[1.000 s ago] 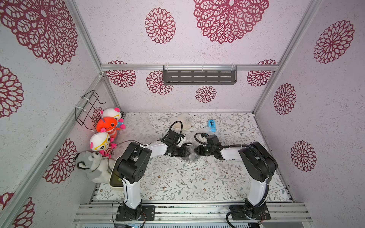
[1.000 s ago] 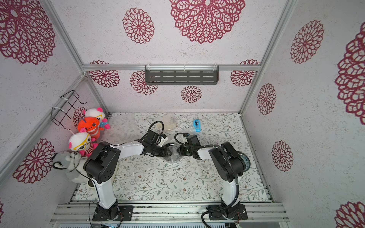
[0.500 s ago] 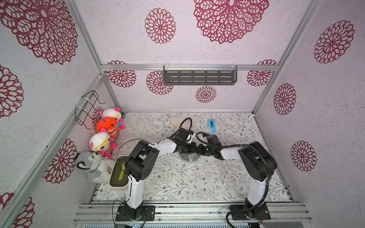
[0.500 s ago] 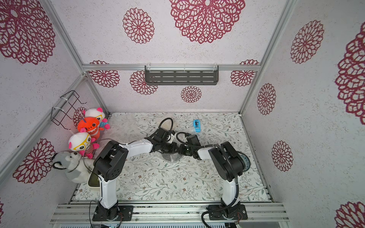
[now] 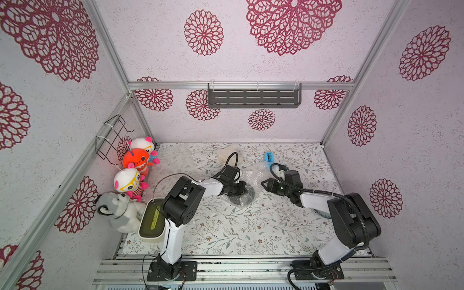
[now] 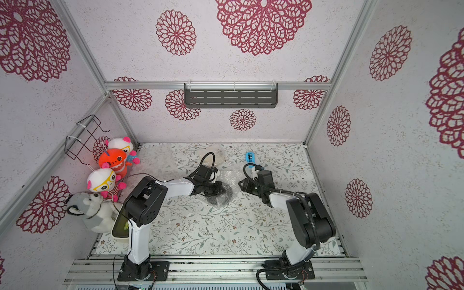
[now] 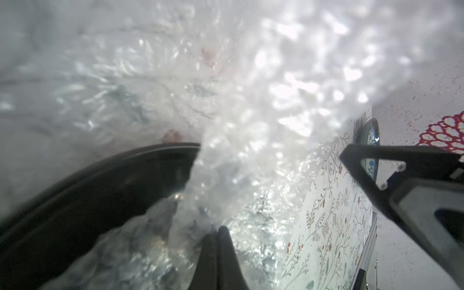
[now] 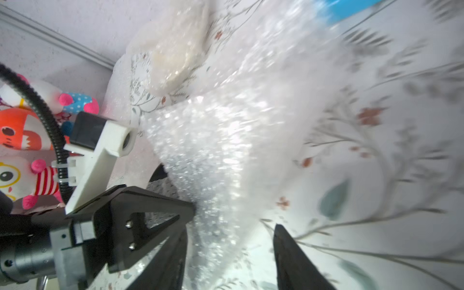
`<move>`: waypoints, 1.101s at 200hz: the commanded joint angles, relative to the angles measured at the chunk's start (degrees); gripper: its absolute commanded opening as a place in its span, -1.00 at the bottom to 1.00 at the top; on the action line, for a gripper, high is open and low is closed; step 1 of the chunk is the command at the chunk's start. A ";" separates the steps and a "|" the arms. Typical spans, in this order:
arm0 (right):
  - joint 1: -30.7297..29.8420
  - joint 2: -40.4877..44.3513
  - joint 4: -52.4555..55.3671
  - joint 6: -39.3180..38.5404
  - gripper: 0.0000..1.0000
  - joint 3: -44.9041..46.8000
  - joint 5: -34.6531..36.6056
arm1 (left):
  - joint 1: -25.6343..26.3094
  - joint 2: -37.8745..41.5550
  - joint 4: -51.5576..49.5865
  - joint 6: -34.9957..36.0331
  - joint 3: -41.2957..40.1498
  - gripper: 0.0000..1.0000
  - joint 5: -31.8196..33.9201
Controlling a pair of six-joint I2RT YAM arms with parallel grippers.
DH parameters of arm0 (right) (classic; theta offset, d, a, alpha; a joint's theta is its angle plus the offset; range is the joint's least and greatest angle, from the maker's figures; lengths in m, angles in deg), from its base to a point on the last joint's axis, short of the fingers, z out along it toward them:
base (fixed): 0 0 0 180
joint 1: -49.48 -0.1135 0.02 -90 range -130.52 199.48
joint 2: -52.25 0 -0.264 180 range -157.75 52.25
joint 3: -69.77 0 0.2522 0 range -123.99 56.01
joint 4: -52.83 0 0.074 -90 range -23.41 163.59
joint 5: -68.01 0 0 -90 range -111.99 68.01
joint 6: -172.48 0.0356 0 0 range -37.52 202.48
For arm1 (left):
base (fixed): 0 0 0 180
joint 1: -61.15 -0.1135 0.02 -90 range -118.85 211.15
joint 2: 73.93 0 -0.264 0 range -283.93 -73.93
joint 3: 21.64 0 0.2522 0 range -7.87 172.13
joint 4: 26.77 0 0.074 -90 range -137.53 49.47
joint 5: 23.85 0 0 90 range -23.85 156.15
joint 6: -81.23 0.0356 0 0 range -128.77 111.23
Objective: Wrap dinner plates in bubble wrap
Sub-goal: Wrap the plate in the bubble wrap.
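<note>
Lab booth: alu frame (image 5: 175, 85), wallpaper walls (image 5: 226, 130).

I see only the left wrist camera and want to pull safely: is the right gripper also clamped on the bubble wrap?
Observer: No. In the right wrist view the right gripper stands open, the bubble wrap loose between its jaws.
Operator: Any plate wrapped yet?
Observer: In both top views a cream plate, wrapped, lies at the back of the table.
Operator: Anything near my sheet?
Observer: A small blue object lies just beyond its far edge.
</note>
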 commanded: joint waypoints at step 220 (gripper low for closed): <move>-36.57 -12.01 20.25 -70.30 -1.00 -11.63 33.88 | -3.99 11.88 14.70 -6.66 -21.30 -0.67 -12.05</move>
